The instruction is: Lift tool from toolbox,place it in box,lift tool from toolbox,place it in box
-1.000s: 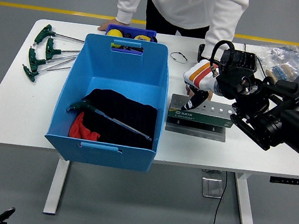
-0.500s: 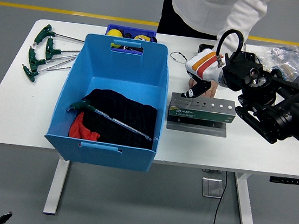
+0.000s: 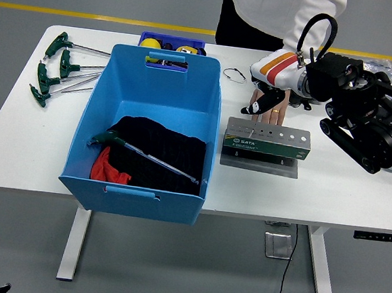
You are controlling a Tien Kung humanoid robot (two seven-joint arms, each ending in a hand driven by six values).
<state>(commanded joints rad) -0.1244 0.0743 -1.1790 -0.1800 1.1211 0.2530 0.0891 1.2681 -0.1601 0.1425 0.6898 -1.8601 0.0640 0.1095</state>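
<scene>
The blue box (image 3: 113,90) stands left of centre and holds a black cloth, a red cloth and one green T-handle wrench (image 3: 145,156). The green tool holder (image 3: 266,142) sits on a grey plate to the right of the box. My right hand (image 3: 280,70), in a white cover with orange stripes, hovers above and behind the holder's left end. No tool shows in it. Several green T-handle wrenches (image 3: 59,69) lie on the table left of the box. The left arm is out of view.
A person stands at the far side with one hand (image 3: 265,103) flat on the table just behind the holder, under my hand. A small blue tray (image 3: 171,42) with yellow items sits behind the box. Plastic bags (image 3: 370,71) lie at the far right.
My right hand has risen away from the holder's left end. The person has shifted to the right and taken the other hand off the table.
</scene>
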